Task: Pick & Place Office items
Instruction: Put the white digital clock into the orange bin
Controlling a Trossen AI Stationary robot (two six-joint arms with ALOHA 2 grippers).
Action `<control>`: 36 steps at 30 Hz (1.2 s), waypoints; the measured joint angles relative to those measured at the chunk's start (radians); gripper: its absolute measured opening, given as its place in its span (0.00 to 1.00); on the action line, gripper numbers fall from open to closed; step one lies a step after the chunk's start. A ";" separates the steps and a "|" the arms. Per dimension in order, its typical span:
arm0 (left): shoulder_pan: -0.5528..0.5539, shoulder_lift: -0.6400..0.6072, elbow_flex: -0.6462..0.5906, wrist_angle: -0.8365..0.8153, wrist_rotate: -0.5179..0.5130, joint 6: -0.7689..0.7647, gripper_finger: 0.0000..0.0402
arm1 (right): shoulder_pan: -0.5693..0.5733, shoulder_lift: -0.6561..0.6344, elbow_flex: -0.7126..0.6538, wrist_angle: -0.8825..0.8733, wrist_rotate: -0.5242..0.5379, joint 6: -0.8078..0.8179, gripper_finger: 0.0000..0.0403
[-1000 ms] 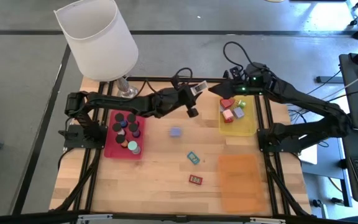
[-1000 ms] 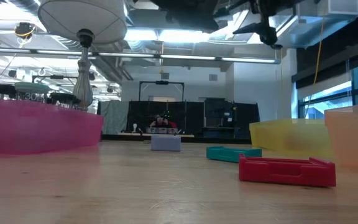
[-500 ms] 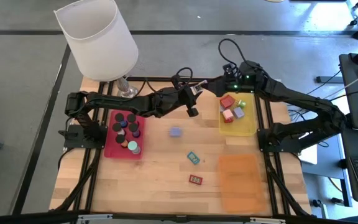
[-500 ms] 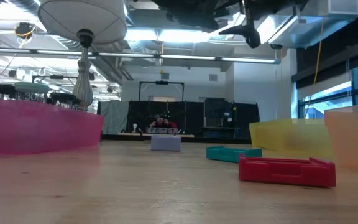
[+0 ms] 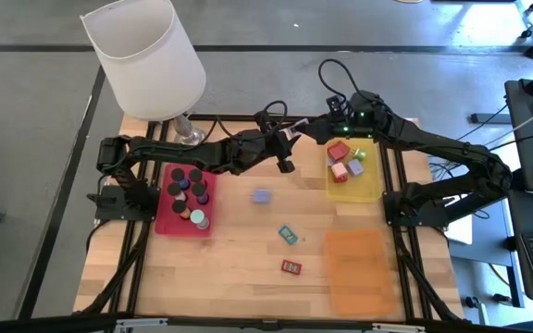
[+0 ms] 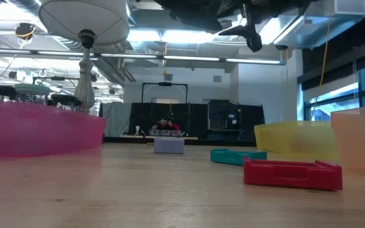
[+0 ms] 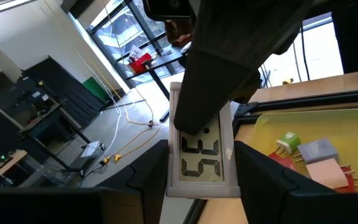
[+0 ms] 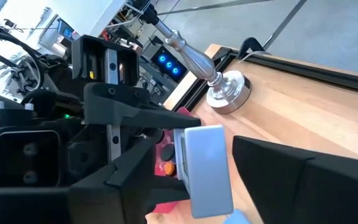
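Pale varnished wood table (image 5: 239, 268); polished silver metal lamp base (image 8: 227, 93); matt white shade (image 5: 144, 57); translucent glossy yellow tray (image 5: 365, 188)

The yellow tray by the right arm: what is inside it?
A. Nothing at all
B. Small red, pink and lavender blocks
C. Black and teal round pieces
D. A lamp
B: in the high view the yellow tray holds a few small blocks in red, pink and lavender, while the round black and teal pieces sit in the pink-red tray on the left and the lamp stands on the table's far left corner.
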 joint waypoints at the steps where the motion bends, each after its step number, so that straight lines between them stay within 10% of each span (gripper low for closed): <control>1: 0.000 0.000 0.000 0.000 0.000 0.000 0.39 | 0.000 0.000 0.000 0.000 0.000 0.000 0.51; 19: 0.000 0.000 0.000 0.004 0.010 -0.002 0.43 | 0.000 0.000 0.000 -0.004 -0.005 -0.019 0.15; 36: -0.007 0.000 0.000 0.028 -0.101 -0.230 0.61 | -0.134 -0.046 0.000 -0.104 -0.196 -0.078 0.16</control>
